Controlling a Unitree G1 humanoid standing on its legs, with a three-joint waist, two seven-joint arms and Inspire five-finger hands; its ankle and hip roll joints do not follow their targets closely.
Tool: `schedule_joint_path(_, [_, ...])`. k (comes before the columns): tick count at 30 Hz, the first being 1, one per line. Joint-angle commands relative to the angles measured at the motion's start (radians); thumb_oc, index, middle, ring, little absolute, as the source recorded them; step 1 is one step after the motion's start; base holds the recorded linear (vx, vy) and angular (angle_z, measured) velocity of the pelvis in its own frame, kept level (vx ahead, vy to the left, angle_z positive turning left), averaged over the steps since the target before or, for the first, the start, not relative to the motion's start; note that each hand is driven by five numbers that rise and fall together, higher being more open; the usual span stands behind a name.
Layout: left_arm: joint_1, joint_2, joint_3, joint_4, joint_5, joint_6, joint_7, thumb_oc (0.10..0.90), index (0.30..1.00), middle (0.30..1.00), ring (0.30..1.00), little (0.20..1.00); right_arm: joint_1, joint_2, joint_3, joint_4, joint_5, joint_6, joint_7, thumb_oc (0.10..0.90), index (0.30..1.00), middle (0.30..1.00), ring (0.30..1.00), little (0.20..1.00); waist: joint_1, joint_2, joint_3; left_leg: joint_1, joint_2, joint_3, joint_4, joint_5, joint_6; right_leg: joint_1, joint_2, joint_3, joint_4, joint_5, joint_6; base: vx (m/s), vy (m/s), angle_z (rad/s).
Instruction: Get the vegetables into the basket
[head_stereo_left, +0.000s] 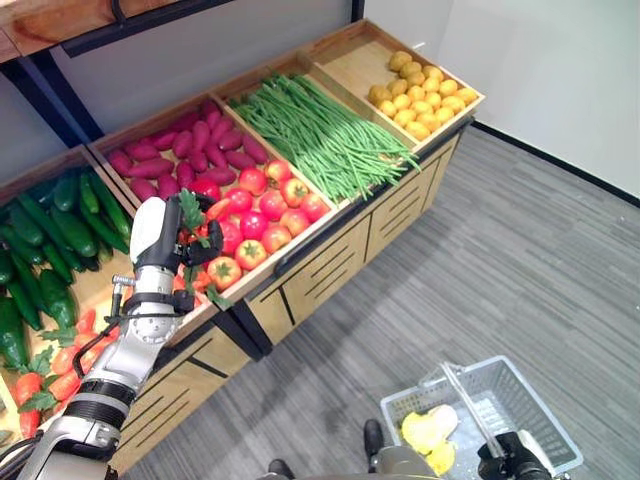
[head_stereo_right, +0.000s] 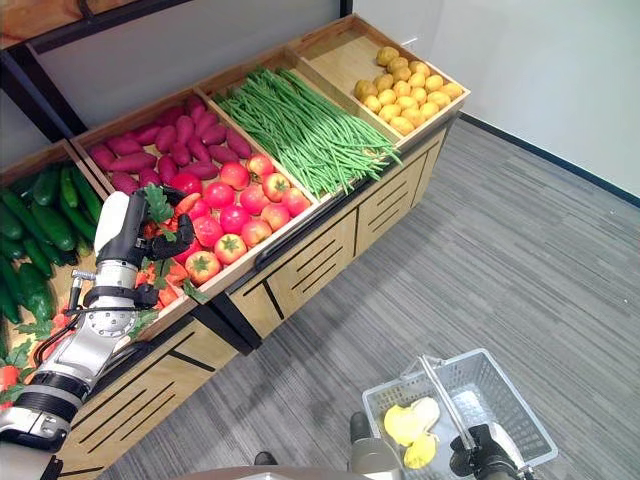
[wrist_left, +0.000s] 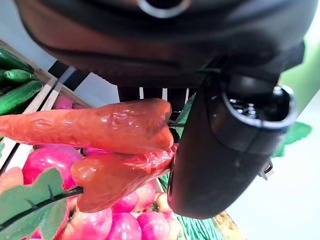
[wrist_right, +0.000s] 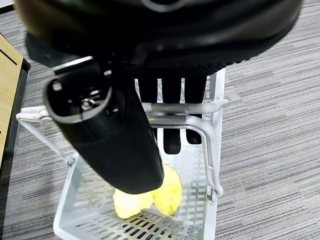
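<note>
Your left hand, in the left part of the frame, is closed around two carrots. The left wrist view shows them pressed one above the other between the thumb and the fingers, with the green leaves sticking out beside the hand. I think they are held above the tomatoes because the hand is lifted clear of the bins and must now cross to the basket.

Your right hand, at the lower right, has its fingers curled around the basket handle. So the basket hangs above the grey floor, well apart from the shelf, and it is open on top to receive the load. Two yellow vegetables already lie inside it, touching each other.

The wooden shelf has four bins in a row. From lower left to upper right: more carrots and cucumbers, purple sweet potatoes behind the tomatoes, green beans, and potatoes. The pieces in each bin are too many to count surely.
</note>
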Motion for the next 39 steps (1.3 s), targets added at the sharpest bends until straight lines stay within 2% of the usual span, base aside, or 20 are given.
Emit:
schedule_joint_path(1, [-0.115,0.076,0.060,-0.025,0.014,-0.057,0.036,0.400,0.300,0.300,0.300,0.300,0.003,-0.037,0.019,0.011,0.025,-0.027,-0.029,0.400,0.300,0.300,0.300,0.300,-0.008,-0.057,-0.053,-0.014,-0.010,-0.077,0.009,-0.002,-0.024,-0.003,-0.050,0.005,0.028,-0.038,0.070,0.00,0.000,0.00])
schedule_joint_path(9, [-0.119,0.068,0.042,-0.064,0.004,-0.064,0.023,0.400,0.300,0.300,0.300,0.300,0.001,-0.035,0.017,0.004,0.036,-0.030,-0.038,0.400,0.300,0.300,0.300,0.300,-0.011,-0.043,-0.051,-0.008,-0.005,-0.078,0.002,0.008,-0.035,0.007,-0.048,0.015,0.001,-0.024,0.070,0.00,-0.025,0.01])
schedule_joint_path(13, [-0.125,0.031,0.017,-0.082,-0.022,-0.064,0.024,0.400,0.300,0.300,0.300,0.300,0.005,-0.043,0.010,-0.010,0.043,-0.028,-0.048,0.400,0.300,0.300,0.300,0.300,-0.019,-0.024,-0.037,-0.020,0.024,-0.088,0.034,0.019,-0.049,0.001,-0.021,0.029,0.035,-0.049,0.046,-0.02,-0.148,-0.03])
schedule_joint_path(15, [-0.137,0.016,0.006,-0.075,-0.027,-0.061,0.024,0.400,0.300,0.300,0.300,0.300,0.012,-0.048,0.002,-0.012,0.048,-0.029,-0.054,0.400,0.300,0.300,0.300,0.300,-0.025,-0.021,-0.030,-0.035,0.042,-0.100,0.076,0.021,-0.062,0.006,-0.009,0.031,0.040,-0.060,0.032,-0.03,-0.185,-0.02])
schedule_joint_path(17, [-0.156,-0.001,-0.010,-0.072,-0.035,-0.064,0.025,0.400,0.300,0.300,0.300,0.300,0.012,-0.062,-0.007,0.004,0.051,-0.025,-0.058,0.400,0.300,0.300,0.300,0.300,-0.023,-0.032,-0.011,-0.092,0.069,-0.147,0.218,0.019,-0.084,0.025,0.004,0.042,0.034,-0.067,0.007,-0.03,-0.160,0.03])
schedule_joint_path(18, [-0.157,-0.001,-0.010,-0.072,-0.035,-0.064,0.025,0.400,0.300,0.300,0.300,0.300,0.011,-0.061,-0.007,0.004,0.051,-0.025,-0.058,0.400,0.300,0.300,0.300,0.300,-0.023,-0.032,-0.013,-0.098,0.070,-0.148,0.220,0.021,-0.084,0.020,0.005,0.042,0.033,-0.064,0.006,-0.02,-0.049,0.03])
schedule_joint_path(19, [-0.155,-0.005,-0.013,-0.079,-0.038,-0.068,0.027,0.400,0.300,0.300,0.300,0.300,0.005,-0.070,-0.009,0.014,0.051,-0.022,-0.061,0.400,0.300,0.300,0.300,0.300,-0.012,-0.033,-0.003,-0.113,0.055,-0.215,0.238,0.040,-0.089,0.022,0.012,0.059,0.032,-0.064,0.001,-0.04,0.041,-0.19])
schedule_joint_path(20, [-0.142,-0.010,-0.006,-0.094,-0.041,-0.069,0.029,0.400,0.300,0.300,0.300,0.300,-0.006,-0.082,-0.020,0.038,0.057,-0.017,-0.065,0.400,0.300,0.300,0.300,0.300,0.005,-0.036,0.012,-0.133,0.012,-0.330,0.207,0.025,-0.074,0.019,0.010,0.086,0.037,-0.065,0.005,-0.04,0.044,-0.43])
schedule_joint_path(21, [-0.142,-0.009,-0.006,-0.095,-0.041,-0.068,0.029,0.400,0.300,0.300,0.300,0.300,-0.007,-0.082,-0.019,0.039,0.057,-0.017,-0.065,0.400,0.300,0.300,0.300,0.300,0.004,-0.037,0.009,-0.137,0.011,-0.331,0.204,0.030,-0.073,0.014,0.009,0.085,0.036,-0.063,0.005,0.05,0.149,-0.85])
schedule_joint_path(22, [-0.102,-0.002,0.033,-0.114,-0.035,-0.073,0.053,0.400,0.300,0.300,0.300,0.300,-0.026,-0.095,-0.016,0.070,0.044,-0.015,-0.072,0.400,0.300,0.300,0.300,0.300,0.030,-0.040,0.003,-0.178,-0.023,-0.531,0.116,0.017,-0.047,-0.027,0.016,0.187,0.059,-0.050,0.022,0.07,0.105,-1.00])
schedule_joint_path(23, [-0.102,-0.002,0.033,-0.114,-0.035,-0.073,0.052,0.400,0.300,0.300,0.300,0.300,-0.026,-0.095,-0.016,0.070,0.044,-0.015,-0.072,0.400,0.300,0.300,0.300,0.300,0.030,-0.040,0.003,-0.178,-0.023,-0.531,0.115,0.017,-0.047,-0.027,0.016,0.187,0.059,-0.050,0.022,0.09,0.160,-1.76])
schedule_joint_path(24, [-0.096,-0.004,0.038,-0.112,-0.036,-0.076,0.062,0.400,0.300,0.300,0.300,0.300,-0.032,-0.099,-0.013,0.077,0.041,-0.013,-0.075,0.400,0.300,0.300,0.300,0.300,0.038,-0.037,0.004,-0.191,-0.036,-0.598,0.095,0.028,-0.042,-0.037,0.022,0.217,0.062,-0.047,0.025,0.04,0.213,-1.48])
schedule_joint_path(27, [-0.085,0.006,0.032,-0.131,-0.031,-0.088,0.056,0.400,0.300,0.300,0.300,0.300,-0.039,-0.086,-0.002,0.068,0.041,-0.010,-0.063,0.400,0.300,0.300,0.300,0.300,0.019,-0.032,-0.010,-0.169,-0.051,-0.552,0.061,0.018,-0.020,-0.053,0.003,0.271,0.067,-0.045,0.046,0.05,0.370,-0.78])
schedule_joint_path(28, [-0.079,0.016,0.032,-0.143,-0.027,-0.090,0.050,0.400,0.300,0.300,0.300,0.300,-0.047,-0.079,0.002,0.065,0.042,-0.009,-0.059,0.400,0.300,0.300,0.300,0.300,0.018,-0.039,-0.018,-0.149,-0.073,-0.505,0.050,0.001,-0.003,-0.067,-0.016,0.312,0.068,-0.035,0.069,0.03,0.336,-0.94])
schedule_joint_path(29, [-0.079,0.016,0.032,-0.143,-0.027,-0.090,0.050,0.400,0.300,0.300,0.300,0.300,-0.047,-0.079,0.002,0.065,0.042,-0.009,-0.059,0.400,0.300,0.300,0.300,0.300,0.019,-0.040,-0.018,-0.148,-0.073,-0.504,0.050,0.001,-0.003,-0.067,-0.016,0.314,0.069,-0.035,0.069,0.01,0.331,-1.06])
schedule_joint_path(32, [-0.073,0.034,0.040,-0.156,-0.020,-0.090,0.046,0.400,0.300,0.300,0.300,0.300,-0.069,-0.055,0.016,0.060,0.039,-0.003,-0.055,0.400,0.300,0.300,0.300,0.300,0.025,-0.058,-0.024,-0.128,-0.107,-0.425,0.052,-0.029,0.027,-0.107,-0.049,0.376,0.081,-0.005,0.114,-0.02,0.296,-0.72])
schedule_joint_path(35, [-0.067,0.043,0.046,-0.165,-0.016,-0.089,0.044,0.400,0.300,0.300,0.300,0.300,-0.079,-0.044,0.020,0.050,0.038,-0.002,-0.052,0.400,0.300,0.300,0.300,0.300,0.030,-0.068,-0.022,-0.120,-0.127,-0.395,0.043,-0.039,0.042,-0.130,-0.066,0.405,0.075,0.021,0.138,-0.08,0.219,-0.48])
schedule_joint_path(36, [-0.069,0.048,0.047,-0.177,-0.016,-0.092,0.045,0.400,0.300,0.300,0.300,0.300,-0.095,-0.040,0.019,0.044,0.043,0.000,-0.056,0.400,0.300,0.300,0.300,0.300,0.035,-0.072,-0.010,-0.129,-0.136,-0.366,0.042,-0.036,0.047,-0.166,-0.081,0.398,0.082,0.048,0.158,-0.10,0.127,-0.27])
schedule_joint_path(37, [-0.070,0.048,0.046,-0.177,-0.016,-0.092,0.045,0.400,0.300,0.300,0.300,0.300,-0.095,-0.040,0.019,0.044,0.043,0.000,-0.056,0.400,0.300,0.300,0.300,0.300,0.037,-0.073,-0.011,-0.130,-0.136,-0.364,0.042,-0.036,0.048,-0.168,-0.081,0.400,0.082,0.048,0.158,-0.20,0.180,-0.43])
schedule_joint_path(39, [-0.078,0.070,0.039,-0.185,-0.007,-0.089,0.045,0.400,0.300,0.300,0.300,0.300,-0.098,-0.027,0.014,0.028,0.052,-0.004,-0.061,0.400,0.300,0.300,0.300,0.300,0.055,-0.062,0.013,-0.136,-0.119,-0.326,0.029,-0.028,0.050,-0.194,-0.116,0.222,0.166,0.013,0.126,-0.17,0.106,-0.39])
